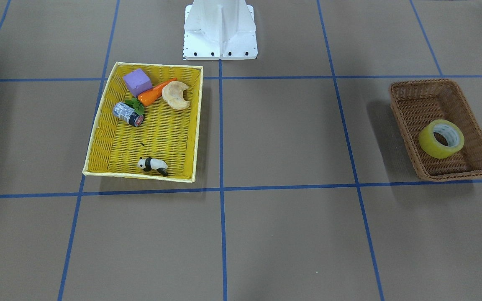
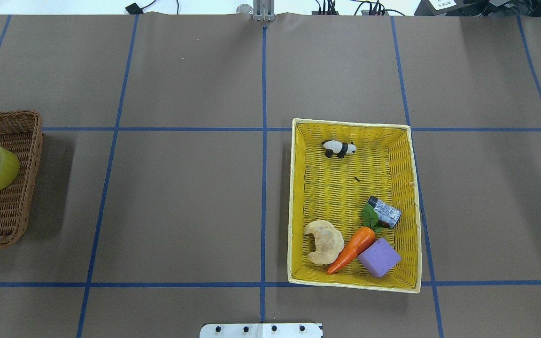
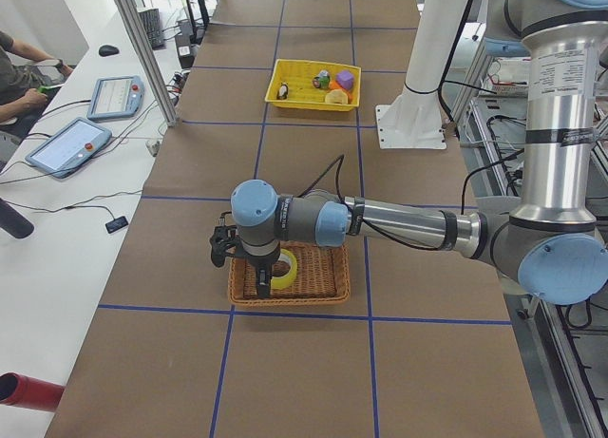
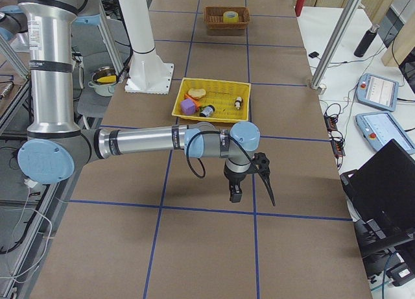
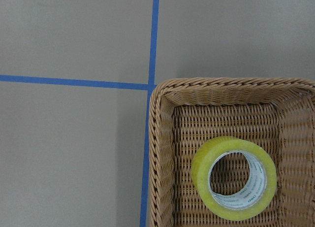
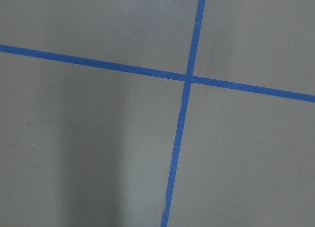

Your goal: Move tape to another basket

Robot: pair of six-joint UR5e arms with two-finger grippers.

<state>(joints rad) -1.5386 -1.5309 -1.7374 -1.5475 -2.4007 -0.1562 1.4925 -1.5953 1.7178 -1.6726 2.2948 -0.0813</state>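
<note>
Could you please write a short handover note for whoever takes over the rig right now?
Left gripper hangs over the brown basket, clear of the tape; open or shut, cannot tell.
Right gripper hangs over the table, state likewise unclear.
The tape lies in the brown basket; the yellow basket has none.
If yellow is the target, the whole move is left.

Brown-papered worktable in a lab bay.
Blue tape lines (image 1: pixel 221 138) divide the tabletop (image 1: pixel 291 133) into large squares. Along the edge opposite the robot runs a white bench (image 3: pixel 57 248) with tablets (image 3: pixel 68 145), cables and a black laptop (image 4: pixel 382 189); aluminium posts (image 3: pixel 147 53) stand between.
</note>
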